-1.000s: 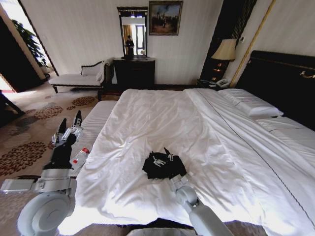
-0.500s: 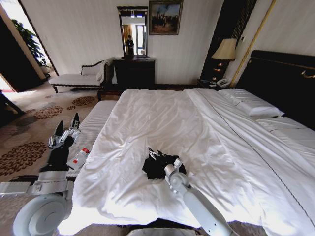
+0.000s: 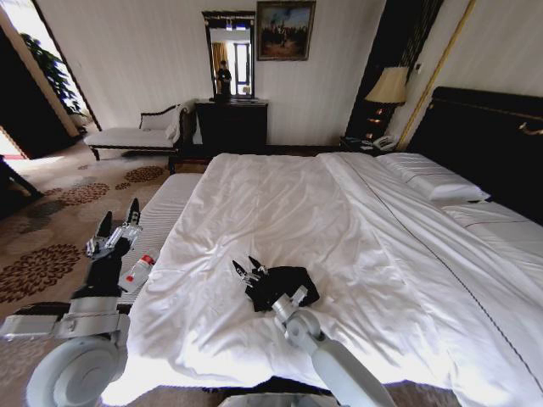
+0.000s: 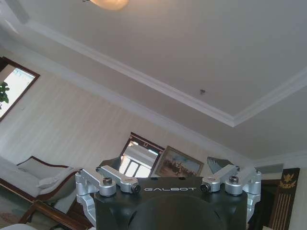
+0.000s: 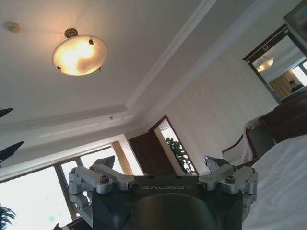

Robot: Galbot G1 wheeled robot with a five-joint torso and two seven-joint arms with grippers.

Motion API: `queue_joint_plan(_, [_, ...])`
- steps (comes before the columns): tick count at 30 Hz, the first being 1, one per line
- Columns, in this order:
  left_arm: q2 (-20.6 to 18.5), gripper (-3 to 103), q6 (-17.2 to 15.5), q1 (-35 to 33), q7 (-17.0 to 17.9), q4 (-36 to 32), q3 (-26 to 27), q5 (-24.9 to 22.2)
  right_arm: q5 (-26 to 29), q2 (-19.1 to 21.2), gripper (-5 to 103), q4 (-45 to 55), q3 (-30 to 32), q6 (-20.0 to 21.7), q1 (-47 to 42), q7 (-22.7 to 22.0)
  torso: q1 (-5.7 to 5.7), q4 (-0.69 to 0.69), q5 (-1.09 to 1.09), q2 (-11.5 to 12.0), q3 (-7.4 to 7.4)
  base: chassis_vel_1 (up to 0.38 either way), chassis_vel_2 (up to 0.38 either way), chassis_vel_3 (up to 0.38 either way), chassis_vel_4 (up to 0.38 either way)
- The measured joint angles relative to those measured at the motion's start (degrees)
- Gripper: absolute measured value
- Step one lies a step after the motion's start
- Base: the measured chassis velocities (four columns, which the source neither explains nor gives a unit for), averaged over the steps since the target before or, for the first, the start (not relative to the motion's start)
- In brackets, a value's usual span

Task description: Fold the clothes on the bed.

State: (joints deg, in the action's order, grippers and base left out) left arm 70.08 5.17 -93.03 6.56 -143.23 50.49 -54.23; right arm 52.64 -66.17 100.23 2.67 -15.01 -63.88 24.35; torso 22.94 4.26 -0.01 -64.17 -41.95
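Observation:
The clothes, a small crumpled black T-shirt (image 3: 288, 282), lie on the white bed (image 3: 356, 246) near its front edge. My right gripper (image 3: 246, 269) stands open just off the shirt's left edge, fingers pointing up, nothing between them. In the right wrist view the right gripper (image 5: 159, 163) points up at the ceiling with its fingers spread. My left gripper (image 3: 118, 222) is raised off the bed's left side, open and empty. The left wrist view shows the left gripper (image 4: 164, 164) aimed at the ceiling, fingers apart.
A striped white bench (image 3: 166, 210) runs along the bed's left side with a small bottle (image 3: 137, 271) on it. Pillows (image 3: 433, 180) and a dark headboard (image 3: 484, 140) are at the right. A chaise (image 3: 127, 136), dresser (image 3: 231, 125) and lamp (image 3: 388, 86) stand at the far wall.
My right gripper has moved left from on top of the shirt to its left edge, staying open. The left arm has shifted only slightly.

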Motion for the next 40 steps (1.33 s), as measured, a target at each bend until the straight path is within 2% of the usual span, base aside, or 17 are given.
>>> queue_joint_plan(1, [0.0, 100, 0.0, 0.0, 0.0, 0.0, 0.0, 0.0, 0.0, 0.0, 100, 0.0, 0.0, 0.0, 0.0, 0.0, 0.0, 0.0, 0.0, 0.0, 0.0, 0.0, 0.0, 0.0, 0.0])
queue_joint_plan(2, [-0.02, 100, 0.01, 0.02, 0.16, -0.01, -0.03, 1.0, -1.46, 1.38, 100, 1.02, 2.54, 0.0, -0.9, -2.14, 0.0, -0.01, 0.02, 0.0, 0.0, 0.0, 0.0, 0.0, 0.0])
queue_joint_plan(5, [-0.02, 100, -0.22, -1.14, 0.26, 1.97, -0.62, 7.51, -12.1, 4.36, 100, 5.54, 14.81, 1.84, -7.54, -14.12, 0.01, 0.0, 0.02, 0.01, -0.01, 0.0, 0.0, 0.0, 0.0])
queue_joint_plan(6, [-0.02, 100, -0.22, -1.14, 0.26, 1.97, -0.62, 7.51, -12.1, 4.36, 100, 5.54, 14.81, 1.84, -7.54, -14.12, 0.01, 0.0, 0.02, 0.01, -0.01, 0.0, 0.0, 0.0, 0.0])
queue_joint_plan(8, [0.03, 100, -0.78, -2.6, -0.37, 2.69, -0.91, 10.61, -15.39, 4.1, 100, 8.5, 20.59, 1.64, -12.2, -17.02, 0.01, 0.03, 0.0, 0.01, -0.01, 0.0, 0.0, 0.0, 0.0])
queue_joint_plan(9, [0.18, 100, -1.33, -4.87, -1.83, 3.24, -1.31, 14.11, -16.72, 2.33, 100, 11.73, 24.8, -1.01, -16.68, -18.67, 0.0, 0.04, 0.02, 0.0, 0.0, 0.0, 0.0, 0.0, 0.0])
queue_joint_plan(11, [0.34, 100, -1.34, -6.12, -2.74, 3.52, -1.56, 15.88, -17.23, 0.97, 100, 13.59, 26.79, -1.54, -18.92, -19.19, 0.0, 0.01, 0.04, 0.0, 0.0, 0.0, 0.0, 0.0, 0.0])
queue_joint_plan(13, [0.78, 100, -0.62, -8.91, -4.63, 4.14, -2.31, 19.68, -18.69, -2.34, 100, 17.76, 30.92, -1.83, -23.8, -19.78, -0.01, -0.02, 0.01, -0.01, 0.01, 0.0, 0.0, 0.0, 0.0])
queue_joint_plan(16, [2.28, 100, 3.13, -13.85, -7.5, 5.13, -6.24, 26.81, -24.98, -7.91, 100, 24.94, 37.01, -1.92, -32.68, -21.04, -0.02, 0.0, -0.01, -0.01, 0.01, 0.0, 0.0, 0.0, 0.0])
queue_joint_plan(17, [2.28, 100, 3.13, -13.85, -7.5, 5.13, -6.24, 26.81, -24.98, -7.91, 100, 24.94, 37.01, -1.92, -32.68, -21.04, -0.02, 0.0, -0.01, -0.01, 0.01, 0.0, 0.0, 0.0, 0.0])
queue_joint_plan(20, [4.83, 100, 5.66, -17.12, -7.69, 3.96, -13.11, 32.91, -34.21, -11.42, 100, 31.12, 39.63, -1.74, -39.91, -24.36, -0.01, 0.01, 0.01, -0.01, 0.0, 0.0, 0.0, 0.0, 0.0])
queue_joint_plan(21, [4.83, 100, 5.66, -17.12, -7.69, 3.96, -13.11, 32.91, -34.21, -11.42, 100, 31.12, 39.63, -1.74, -39.91, -24.36, -0.01, 0.01, 0.01, -0.01, 0.0, 0.0, 0.0, 0.0, 0.0])
queue_joint_plan(24, [6.71, 100, 7.65, -18.94, -7.75, 2.93, -16.46, 37.91, -39.6, -13.2, 100, 36.11, 40.08, -0.86, -44.06, -27.49, -0.01, -0.02, 0.0, -0.01, 0.01, 0.0, 0.0, 0.0, 0.0])
queue_joint_plan(26, [6.95, 100, 8.97, -20.15, -7.77, 2.4, -16.91, 39.35, -41.51, -13.54, 100, 38.66, 40.81, -0.29, -45.77, -28.1, -0.01, 0.0, 0.0, -0.01, 0.0, 0.0, 0.0, 0.0, 0.0])
queue_joint_plan(31, [6.87, 100, 11.16, -21.54, -7.97, 1.74, -15.66, 39.1, -42.06, -13.34, 100, 40.81, 41.62, 0.48, -46.54, -28.05, -0.01, -0.01, 0.01, -0.01, 0.0, 0.0, 0.0, 0.0, 0.0])
queue_joint_plan(40, [6.77, 100, 11.31, -21.52, -7.99, 1.68, -15.32, 38.61, -41.84, -13.19, 100, 40.74, 41.52, 0.61, -46.29, -27.76, 0.01, 0.0, 0.0, 0.0, -0.01, 0.0, 0.0, 0.0, 0.0])
